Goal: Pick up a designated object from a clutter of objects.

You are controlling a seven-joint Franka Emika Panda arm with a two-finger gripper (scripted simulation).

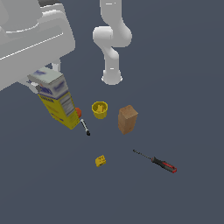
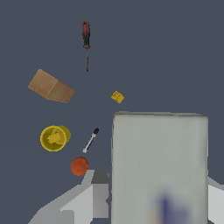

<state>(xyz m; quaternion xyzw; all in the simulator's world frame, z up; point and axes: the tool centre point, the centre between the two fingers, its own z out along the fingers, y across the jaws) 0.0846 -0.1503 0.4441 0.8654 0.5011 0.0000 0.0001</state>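
Observation:
The yellow carton (image 1: 57,103) with its white-and-blue top hangs tilted at the exterior view's left, held at its top by my gripper (image 1: 44,77), which is shut on it. It looks raised off the floor. In the wrist view the carton's pale top (image 2: 159,162) fills the space between my gripper's (image 2: 159,199) fingers (image 2: 94,197). The carton partly hides the orange-red ball (image 1: 78,112) in the exterior view; the ball shows whole in the wrist view (image 2: 79,166).
On the floor lie a black-and-white marker (image 1: 85,127) (image 2: 90,141), a yellow cup (image 1: 99,109) (image 2: 54,138), a brown box (image 1: 127,119) (image 2: 50,86), a small yellow block (image 1: 100,161) (image 2: 117,96) and a red-and-black screwdriver (image 1: 162,164) (image 2: 86,37). The arm's base (image 1: 112,74) stands behind them.

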